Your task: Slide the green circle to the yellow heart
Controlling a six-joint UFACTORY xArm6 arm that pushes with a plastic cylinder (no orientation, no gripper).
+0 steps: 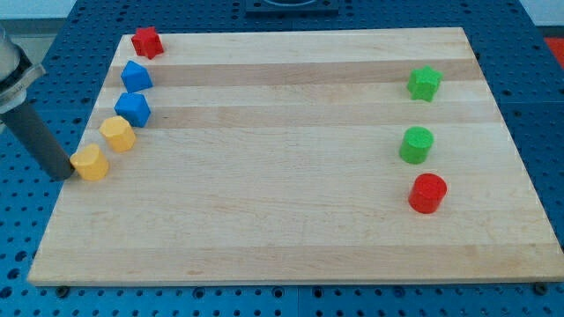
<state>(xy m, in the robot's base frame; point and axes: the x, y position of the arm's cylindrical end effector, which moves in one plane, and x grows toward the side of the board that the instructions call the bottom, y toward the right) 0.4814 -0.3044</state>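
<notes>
In the camera view, my tip (pixel 63 173) sits at the wooden board's (pixel 291 238) left edge, touching or just beside the lower yellow block (pixel 91 163), whose shape I cannot make out for certain. My rod carries nothing; it is a bare dark rod slanting down from the view's upper left.

A second yellow block (pixel 117 133) lies just up and to the right of the first; either could be the heart. Above them come two blue blocks (pixel 133 108) (pixel 137 77), then a red star-like block (pixel 147 40) near the top left corner.

The green circle (pixel 417 144) stands well apart, near the view's right edge, between a green star (pixel 424 83) above it and a red circle (pixel 428 193) below it.
</notes>
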